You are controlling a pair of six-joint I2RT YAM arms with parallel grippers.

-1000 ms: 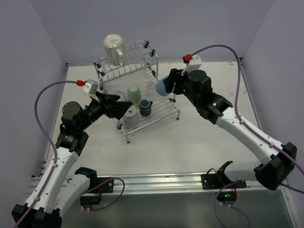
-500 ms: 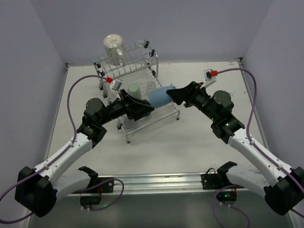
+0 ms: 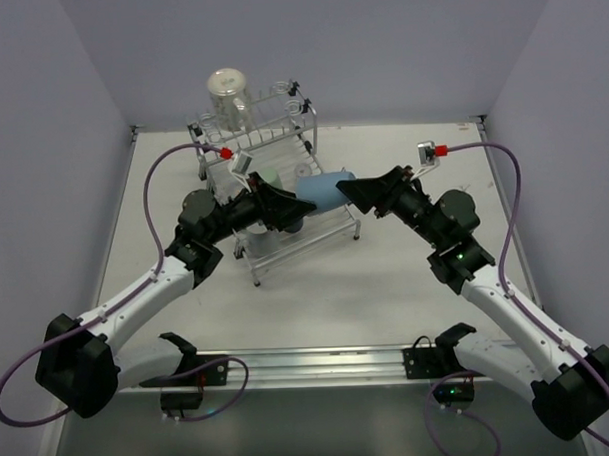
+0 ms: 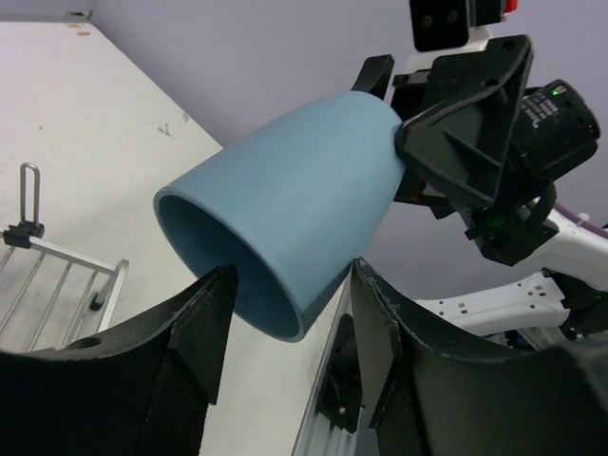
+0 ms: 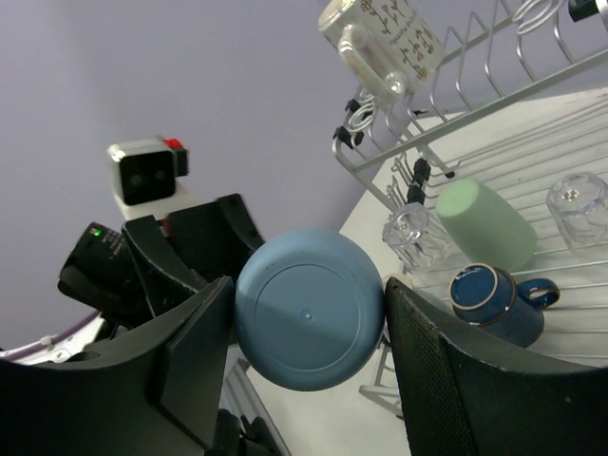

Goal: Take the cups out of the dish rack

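Observation:
My right gripper (image 3: 348, 192) is shut on the base end of the light blue tumbler (image 3: 325, 190) and holds it on its side above the dish rack (image 3: 323, 230). In the right wrist view its fingers press both sides of the tumbler's base (image 5: 309, 309). My left gripper (image 3: 302, 206) is open, its fingers on either side of the near edge of the tumbler's rim (image 4: 285, 237). On the rack lie a pale green tumbler (image 5: 484, 226), a dark blue mug (image 5: 494, 299) and two clear glasses (image 5: 578, 202).
A large printed white mug (image 3: 227, 95) sits upside down on the rack's raised back rail, which has wire loops (image 3: 292, 100) at its right. The two arms meet over the rack's front half. Purple cables arch beside both arms.
My right arm has turned the light blue tumbler sideways over the rack's right side. My left arm has reached right, its open fingers now at the tumbler's rim.

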